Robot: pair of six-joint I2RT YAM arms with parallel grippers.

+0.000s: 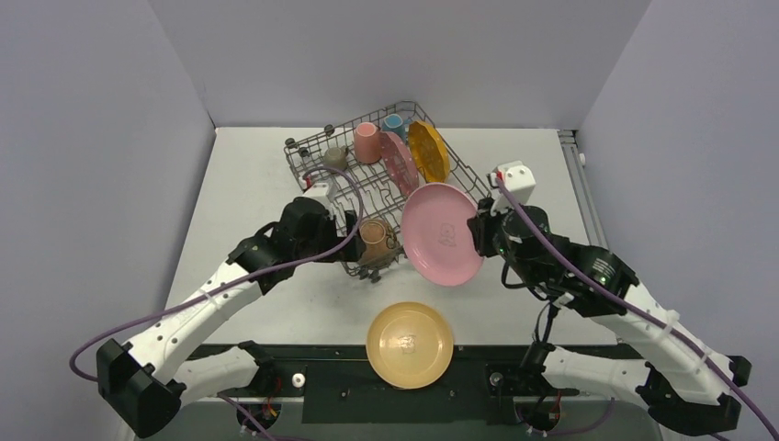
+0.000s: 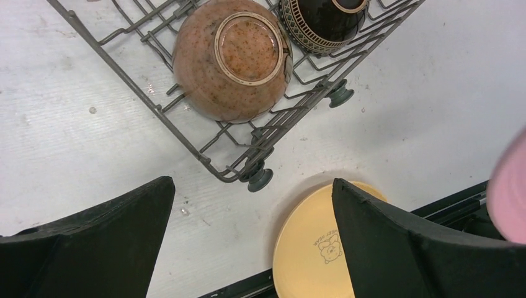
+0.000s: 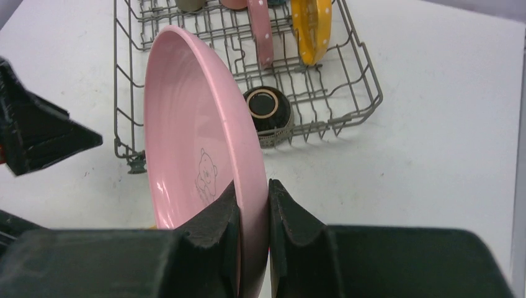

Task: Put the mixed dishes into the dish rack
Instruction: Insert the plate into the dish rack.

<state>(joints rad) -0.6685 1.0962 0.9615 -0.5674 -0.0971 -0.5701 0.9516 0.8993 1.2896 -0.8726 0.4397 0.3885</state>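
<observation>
- The pink plate [image 1: 441, 234] hangs in the air on edge, just off the near right corner of the dish rack [image 1: 367, 188], its face with the small bear print turned towards the left arm.
- It looks like glazed ceramic: stiff, smooth, probably slippery and of fair weight, and it would chip if it knocked against wire. The rim is the only place to take it.
- The right gripper [image 3: 251, 192] has it there, its jaws pinching the right-hand rim with one pad on each face. With so much plate beyond the grip, I judge that it could swing or slip if it is tilted fast.
- Slots between upright tines look free in front of the dotted pink plate [image 1: 398, 161] and the scalloped orange plate [image 1: 428, 152], which both stand on edge.
- The left gripper [image 2: 253, 183] hovers over the rack's near corner with its jaws spread wide and holding nothing. Beneath it a terracotta bowl [image 2: 232, 59] and a dark bowl [image 2: 322, 22] sit upside down.
- A yellow plate [image 1: 410, 344] lies flat on the bench [image 1: 257, 165] at the near edge. Jutting out over that edge, it offers free rim to grasp.
</observation>
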